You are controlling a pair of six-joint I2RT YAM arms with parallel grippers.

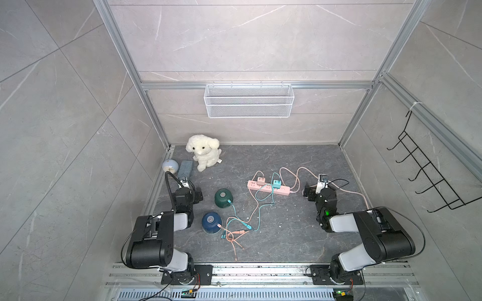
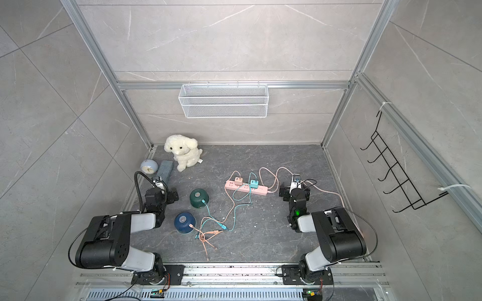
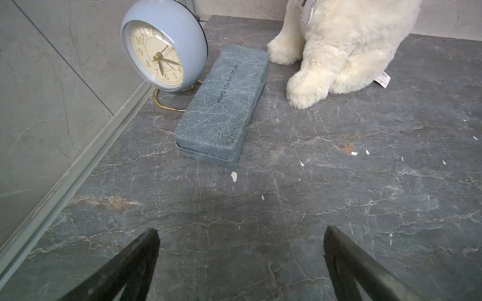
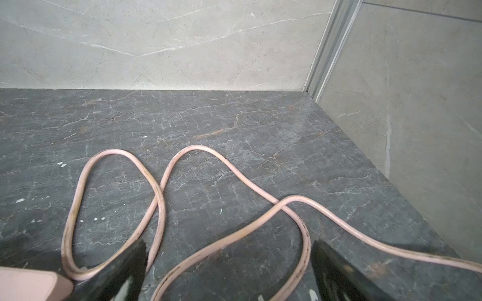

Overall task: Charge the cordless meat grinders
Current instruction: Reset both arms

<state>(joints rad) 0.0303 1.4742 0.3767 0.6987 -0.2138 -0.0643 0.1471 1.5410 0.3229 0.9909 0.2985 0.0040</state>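
Two cordless meat grinders stand on the dark stone floor in both top views. The dark green one point(image 1: 223, 198) point(image 2: 199, 198) has a teal cable end point(image 1: 229, 201) at its side. The dark blue one point(image 1: 211, 223) point(image 2: 184, 222) has a pink cable end point(image 1: 220, 224) at its side. Both cables run to chargers on a pink power strip point(image 1: 268, 188). My left gripper point(image 3: 241, 234) point(image 1: 189, 189) is open and empty, left of the green grinder. My right gripper point(image 4: 228, 245) point(image 1: 317, 189) is open over the strip's pink cord, holding nothing.
A pale blue clock point(image 3: 161, 47), a grey-blue case point(image 3: 221, 104) and a white plush dog point(image 1: 204, 152) stand at the back left. Loose cable ends point(image 1: 237, 232) tangle at the middle front. The pink cord point(image 4: 156, 195) loops at the right. A wire basket point(image 1: 249, 100) hangs on the back wall.
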